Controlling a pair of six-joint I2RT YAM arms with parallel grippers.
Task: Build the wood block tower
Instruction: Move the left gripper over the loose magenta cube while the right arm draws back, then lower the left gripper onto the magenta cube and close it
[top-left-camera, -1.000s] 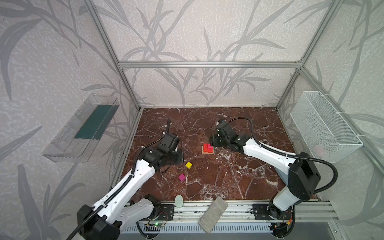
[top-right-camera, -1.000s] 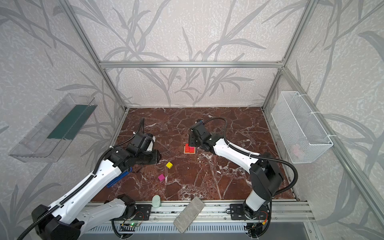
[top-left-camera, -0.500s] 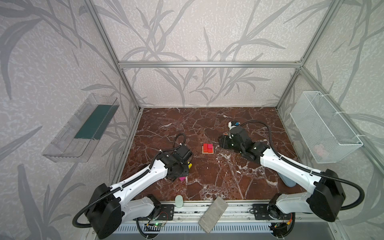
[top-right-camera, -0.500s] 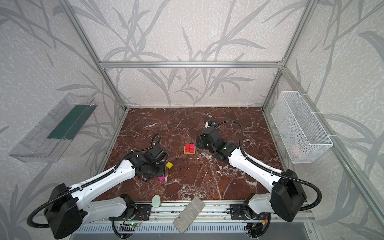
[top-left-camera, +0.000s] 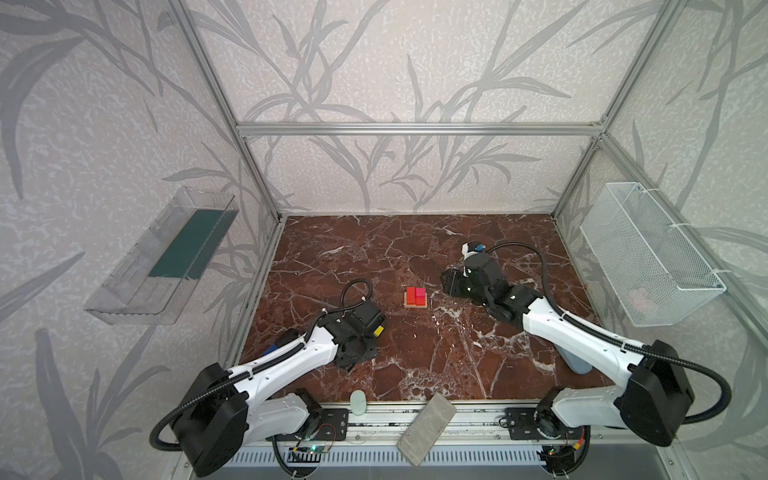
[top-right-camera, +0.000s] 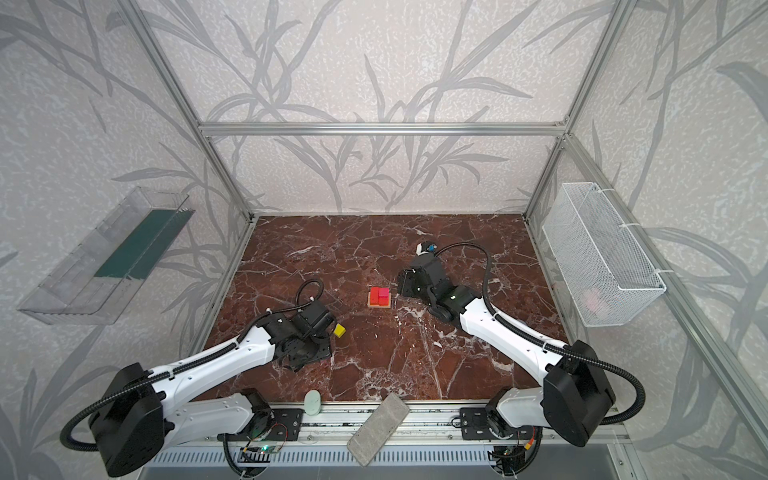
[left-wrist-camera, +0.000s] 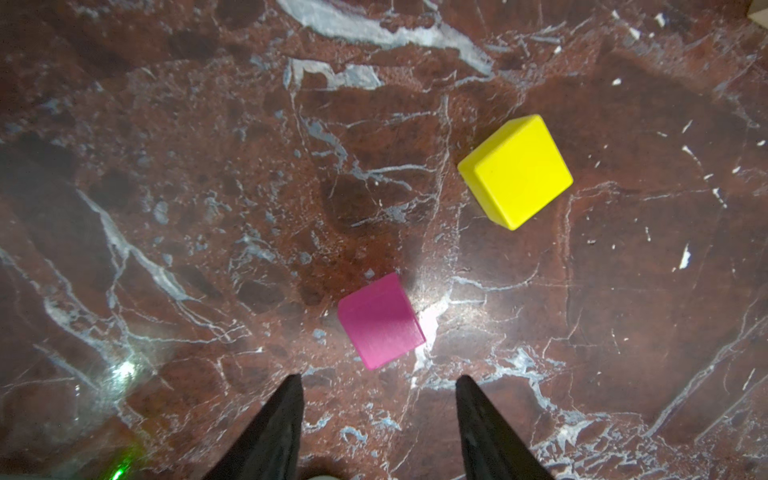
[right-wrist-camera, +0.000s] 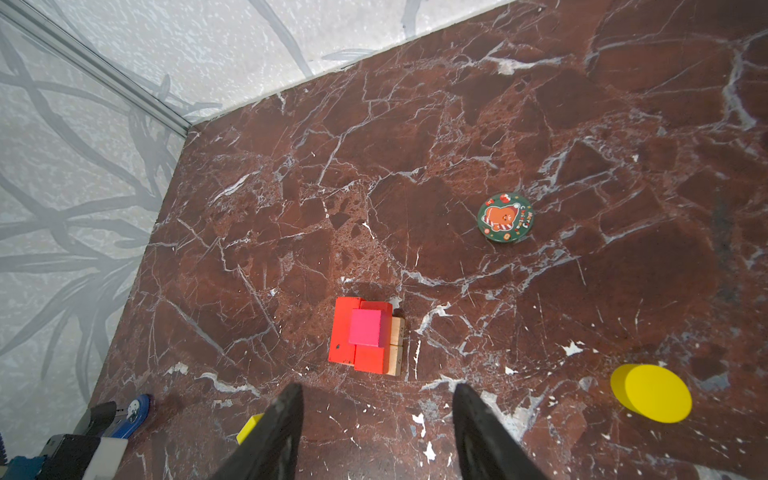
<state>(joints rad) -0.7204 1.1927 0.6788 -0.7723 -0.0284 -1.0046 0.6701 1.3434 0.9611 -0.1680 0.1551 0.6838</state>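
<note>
Left tool wide, nothing between its fingers. Points down at the worktop. Loose magenta cube lies flat on the marble just ahead of the fingertips, lined up with the gap, turned at an angle to it, not touched. Yellow cube sits farther out and off to one side, apart from the magenta one, also on the worktop. In a top view the yellow cube shows just beside the left wrist; the loose magenta cube is hidden under that arm there.

Right tool wide too, empty, fingers dark and spread. Tower sits on the worktop just ahead of it, roughly in line with the gap, not touched. Tower so far: tan bars at the bottom, side by side, red flats across them, stacked magenta cube on top of the reds, square to them. Tan sticks out past the reds on one side. In a top view the tower is mid-worktop, between the two arms, nearer the right tool.

Yellow cylinder stands alone on the marble, seen from its round end, well apart from the tower. Round green badge lies flat on the worktop beyond the tower. Grey brick lies on the front rail, off the marble. Wire basket hangs on the right wall, clear tray on the left wall.
</note>
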